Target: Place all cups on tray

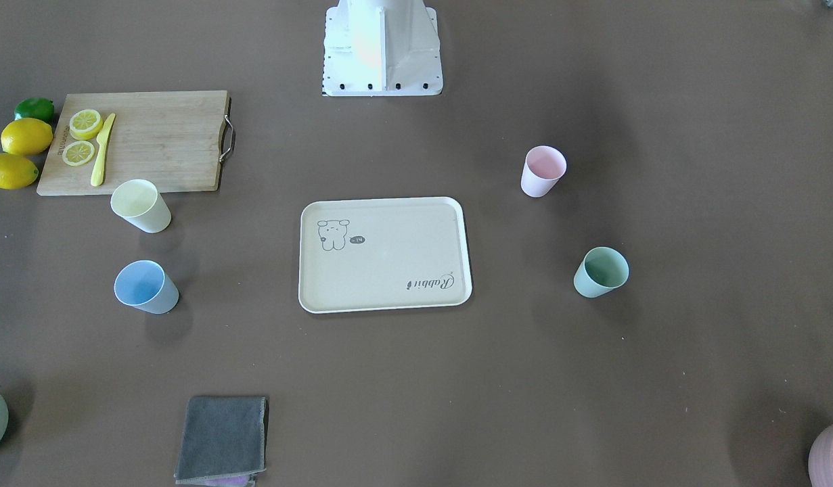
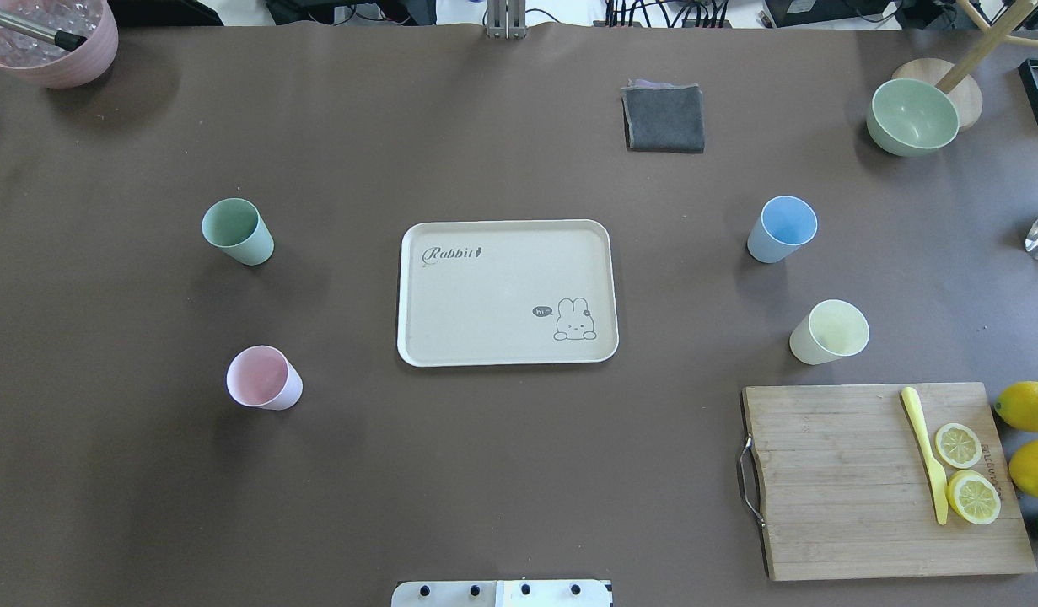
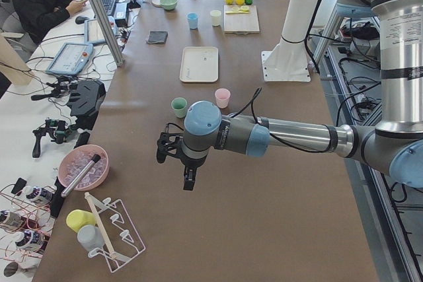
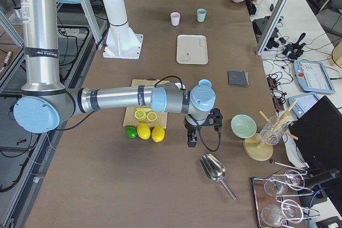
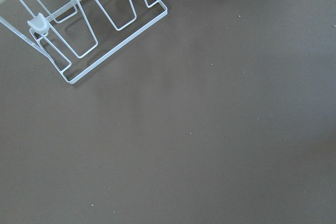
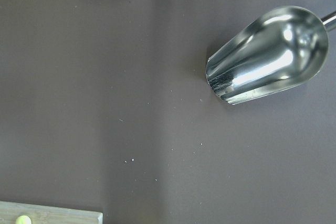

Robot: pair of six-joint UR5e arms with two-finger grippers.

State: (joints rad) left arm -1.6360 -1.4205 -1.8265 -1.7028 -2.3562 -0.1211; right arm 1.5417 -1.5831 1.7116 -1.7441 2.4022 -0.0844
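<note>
The cream tray [image 2: 485,295] with the rabbit drawing lies empty at the table's middle. All the cups stand upright on the table around it. In the overhead view a green cup [image 2: 236,230] and a pink cup [image 2: 263,378] are to its left. A blue cup [image 2: 782,228] and a pale yellow cup [image 2: 830,331] are to its right. My left gripper [image 3: 188,179] shows only in the exterior left view, over the table's left part near a wire rack. My right gripper [image 4: 192,141] shows only in the exterior right view, near the lemons. I cannot tell whether either is open.
A wooden cutting board [image 2: 839,480] with lemon slices and a yellow knife lies near the yellow cup, with lemons [image 2: 1029,405] beside it. A grey cloth [image 2: 664,117], a green bowl [image 2: 911,115] and a pink bowl [image 2: 55,38] sit along the far edge. A metal scoop [image 6: 268,56] and a wire rack [image 5: 89,30] lie under the wrists.
</note>
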